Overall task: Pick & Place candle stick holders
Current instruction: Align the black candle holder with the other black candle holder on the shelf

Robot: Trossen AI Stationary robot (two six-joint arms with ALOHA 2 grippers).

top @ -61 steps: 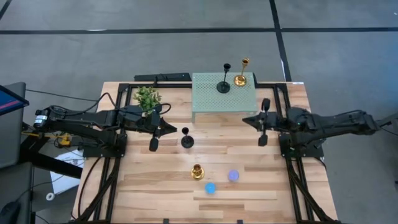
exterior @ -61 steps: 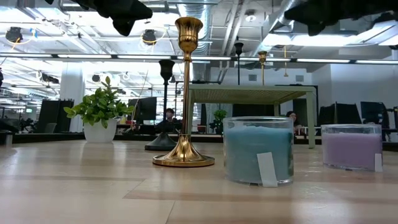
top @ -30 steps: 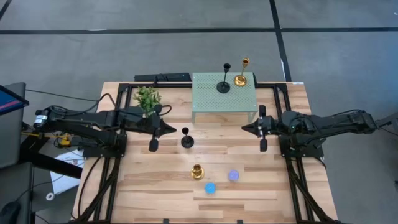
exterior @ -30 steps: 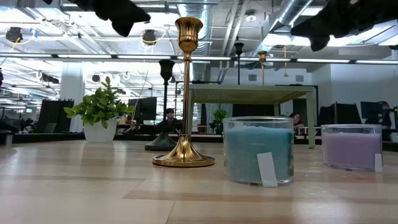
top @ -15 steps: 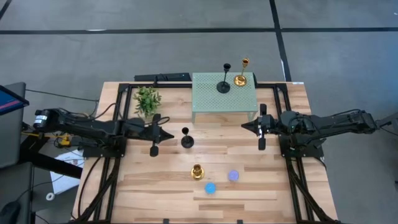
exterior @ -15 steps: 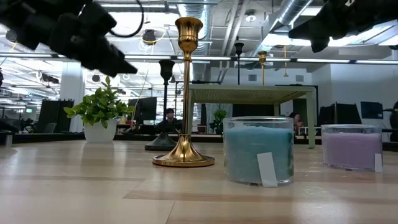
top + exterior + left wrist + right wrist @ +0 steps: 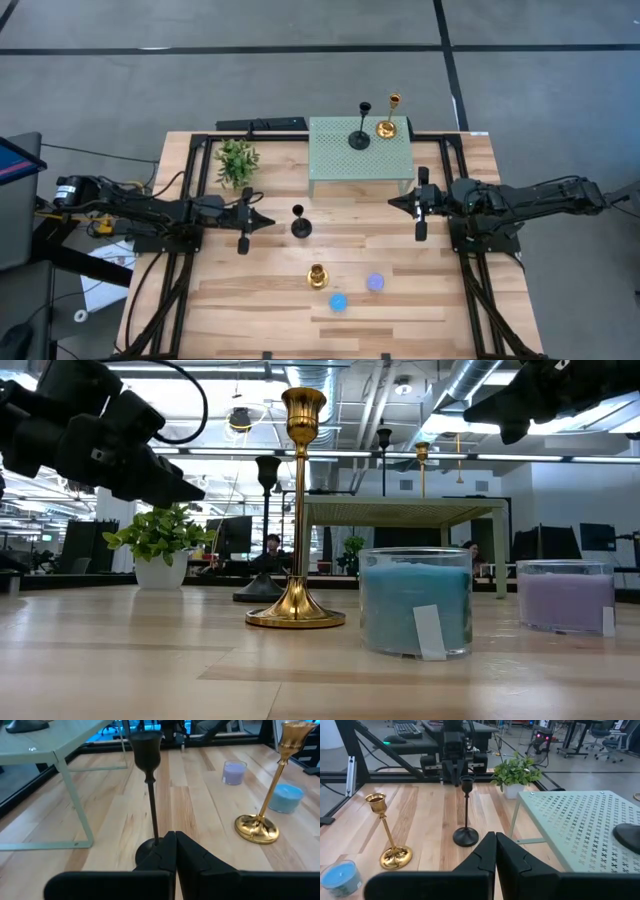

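A black candlestick holder point(image 7: 300, 225) stands upright on its round base on the wooden table, with a gold one point(image 7: 318, 276) nearer the front edge. Another black holder point(image 7: 359, 138) and another gold holder point(image 7: 387, 127) stand on the green perforated stand point(image 7: 340, 160). My left gripper point(image 7: 271, 221) is shut and empty, just left of the table's black holder, whose stem shows right ahead in the left wrist view point(image 7: 151, 805). My right gripper point(image 7: 392, 203) is shut and empty, in front of the stand's right end. It faces the black holder point(image 7: 465, 815) from farther off.
A blue candle point(image 7: 338, 301) and a purple candle point(image 7: 375, 283) sit in glass jars near the gold holder at the front. A green potted plant point(image 7: 237, 160) stands at the back left. The stand's thin legs point(image 7: 75, 805) lie close to the left gripper's far side.
My left gripper has come down and moved a little toward the table's near edge, and now sits level with the black holder's stem, fully shut. My right gripper has also come down a little. Nothing else has moved.
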